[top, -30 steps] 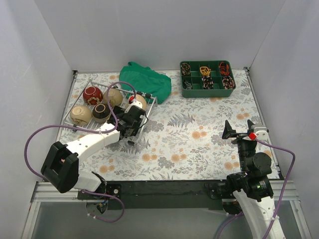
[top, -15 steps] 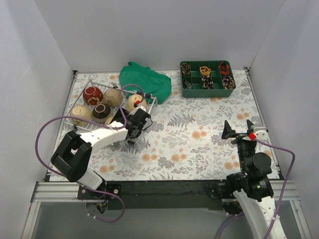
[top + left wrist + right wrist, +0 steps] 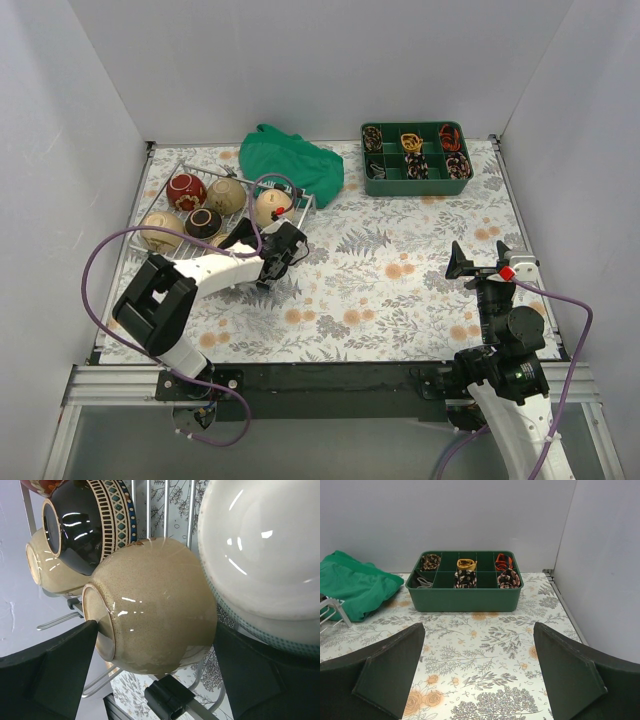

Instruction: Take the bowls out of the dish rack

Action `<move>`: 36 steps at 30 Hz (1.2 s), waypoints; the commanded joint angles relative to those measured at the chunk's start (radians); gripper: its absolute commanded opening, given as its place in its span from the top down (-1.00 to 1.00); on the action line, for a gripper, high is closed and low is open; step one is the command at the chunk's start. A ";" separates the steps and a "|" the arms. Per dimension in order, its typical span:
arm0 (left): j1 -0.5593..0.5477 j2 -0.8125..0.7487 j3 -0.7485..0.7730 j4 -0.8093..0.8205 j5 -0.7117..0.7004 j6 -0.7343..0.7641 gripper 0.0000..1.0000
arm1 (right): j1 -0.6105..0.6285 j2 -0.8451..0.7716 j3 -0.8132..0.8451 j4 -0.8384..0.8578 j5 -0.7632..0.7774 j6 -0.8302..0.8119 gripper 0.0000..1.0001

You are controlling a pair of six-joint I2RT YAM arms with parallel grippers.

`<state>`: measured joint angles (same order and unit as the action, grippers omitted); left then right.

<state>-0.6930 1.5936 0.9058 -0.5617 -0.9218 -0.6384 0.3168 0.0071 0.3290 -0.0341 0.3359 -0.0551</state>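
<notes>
over on the left, the dish rack (image 3: 149,510) holds the bowls tipped on their sides. the left gripper (image 3: 155,624) sits low at the rack's near edge with its fingers spread wide. a speckled tan bowl (image 3: 160,590) lies right between them, its foot ring at one fingertip (image 3: 75,645) and its rim near the other. i cannot tell whether they press on it.

seen from the tool's own camera, a dark bowl (image 3: 85,530) with a patterned band is just beyond the tan one on the left. another beige bowl (image 3: 42,572) is tucked behind it. on the tool's right, a pale glossy bowl (image 3: 265,545) with a greenish rim band crowds close against the tan bowl. a black clip (image 3: 170,700) sits on the wire just beneath. from above, a red bowl (image 3: 186,190) and a rounder beige bowl (image 3: 226,195) stand at the rack's far side, the farthest from the fingers.

moving right, a green cloth (image 3: 290,160) is heaped past the rack's far right corner.

the right gripper (image 3: 479,626) hangs over the floral table cover (image 3: 400,290), well apart from the rack, fingers wide and nothing between them — a green compartment tray (image 3: 465,600) stands straight ahead of it, the cloth off to its front left.
</notes>
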 commanded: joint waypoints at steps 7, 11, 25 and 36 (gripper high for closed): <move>-0.002 -0.029 -0.008 0.032 0.031 -0.052 -0.50 | 0.010 -0.205 -0.002 0.036 0.022 0.009 -0.97; -0.008 -0.060 -0.005 0.029 0.031 -0.060 -0.24 | 0.010 -0.205 -0.002 0.036 0.022 0.008 -0.97; -0.020 -0.132 0.058 -0.001 0.063 -0.098 0.38 | 0.010 -0.205 -0.007 0.036 0.017 -0.003 -0.97; -0.020 -0.196 0.084 0.006 0.029 -0.116 0.68 | 0.008 -0.203 -0.010 0.036 -0.024 -0.011 -0.97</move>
<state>-0.7063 1.4670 0.9375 -0.5762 -0.8749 -0.7231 0.3210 0.0071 0.3290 -0.0341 0.3367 -0.0566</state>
